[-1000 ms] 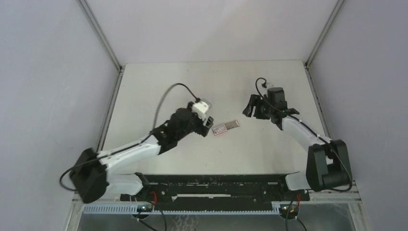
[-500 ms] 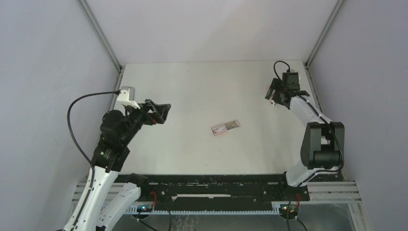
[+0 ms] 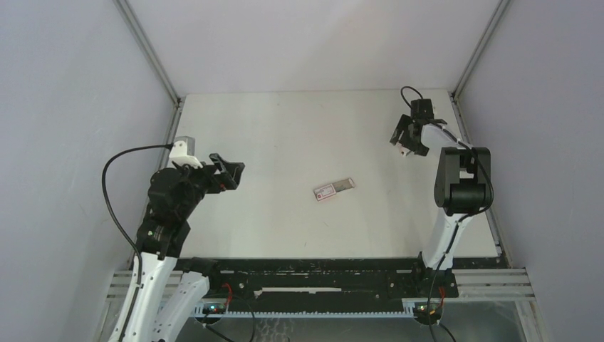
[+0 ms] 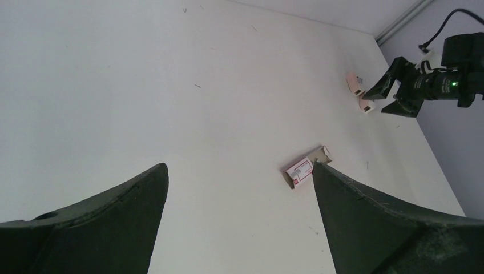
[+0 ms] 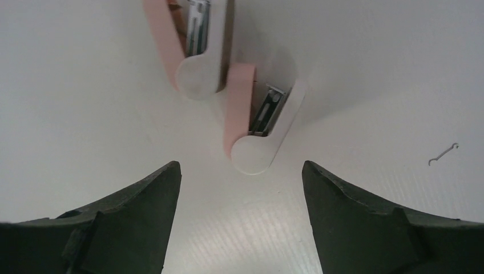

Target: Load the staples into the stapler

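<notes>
The small flat staples box (image 3: 325, 191), pinkish with a red-marked label, lies near the table's middle, a grey end (image 3: 345, 184) sticking out of it. It also shows in the left wrist view (image 4: 299, 173). Two stubby pink-and-white mini staplers lie side by side at the far right: one stapler (image 5: 259, 123) just ahead of my right gripper (image 5: 241, 164), the other stapler (image 5: 197, 45) beyond it. The right gripper (image 3: 406, 140) hangs open over them, touching neither. My left gripper (image 3: 228, 174) is open and empty, raised well left of the box (image 4: 240, 166).
A bent loose staple (image 5: 443, 154) lies on the table to the right of the staplers. The metal frame rail (image 3: 466, 146) runs along the table's right edge close to the right gripper. Grey walls close in both sides.
The left arm has pulled back from the box to the left and opened wide. The right arm has swung out to the far right, over the staplers, opening further.
</notes>
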`<act>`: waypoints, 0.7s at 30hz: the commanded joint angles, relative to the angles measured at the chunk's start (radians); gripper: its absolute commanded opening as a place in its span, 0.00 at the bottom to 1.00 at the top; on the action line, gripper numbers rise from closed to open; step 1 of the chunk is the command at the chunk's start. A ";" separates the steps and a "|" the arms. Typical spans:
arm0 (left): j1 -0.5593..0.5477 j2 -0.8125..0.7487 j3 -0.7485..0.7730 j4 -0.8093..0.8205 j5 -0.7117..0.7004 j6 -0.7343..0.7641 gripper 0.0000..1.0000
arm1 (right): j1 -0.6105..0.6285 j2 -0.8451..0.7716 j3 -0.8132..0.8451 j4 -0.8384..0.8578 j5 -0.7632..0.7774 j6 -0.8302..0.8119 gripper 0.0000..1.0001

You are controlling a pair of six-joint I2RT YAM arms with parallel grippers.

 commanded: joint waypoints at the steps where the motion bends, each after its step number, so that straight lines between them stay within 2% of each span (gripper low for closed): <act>1: 0.021 -0.014 -0.015 0.014 0.000 0.017 0.99 | -0.028 0.040 0.036 -0.013 0.001 0.039 0.75; 11: 0.044 -0.011 -0.018 0.016 0.009 0.016 0.99 | -0.062 0.101 0.058 -0.007 -0.032 0.044 0.63; 17: 0.067 0.006 -0.024 0.021 0.030 0.009 0.97 | -0.069 0.098 0.062 -0.011 -0.072 0.039 0.32; 21: 0.065 0.002 -0.043 0.056 0.056 -0.001 0.92 | -0.069 0.023 0.015 0.012 -0.111 0.025 0.14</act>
